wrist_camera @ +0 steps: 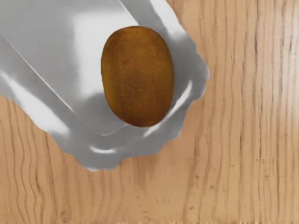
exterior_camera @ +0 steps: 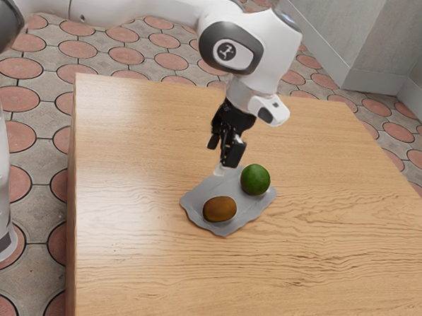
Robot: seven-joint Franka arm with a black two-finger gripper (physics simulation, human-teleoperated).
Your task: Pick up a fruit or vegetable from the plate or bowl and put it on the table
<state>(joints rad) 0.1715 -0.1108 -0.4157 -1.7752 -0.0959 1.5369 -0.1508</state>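
Beneath everything spreads a floor of round reddish tiles set in grey (exterior_camera: 20, 69), and on it stands our broad, light-brown wooden table (exterior_camera: 135, 253). Our white, jointed robot arm (exterior_camera: 134, 2) reaches over from the exterior view's left. A grey, glossy plate with a wavy rim (exterior_camera: 247, 206) lies on the table. Our black two-finger gripper (exterior_camera: 222, 157) points down above the plate area, its fingers spread apart with nothing held between them. A round green fruit (exterior_camera: 255, 179) sits on the plate; near it, apart, rests a brown oval fruit (exterior_camera: 220, 209), which we see in the wrist view close to the wavy rim.
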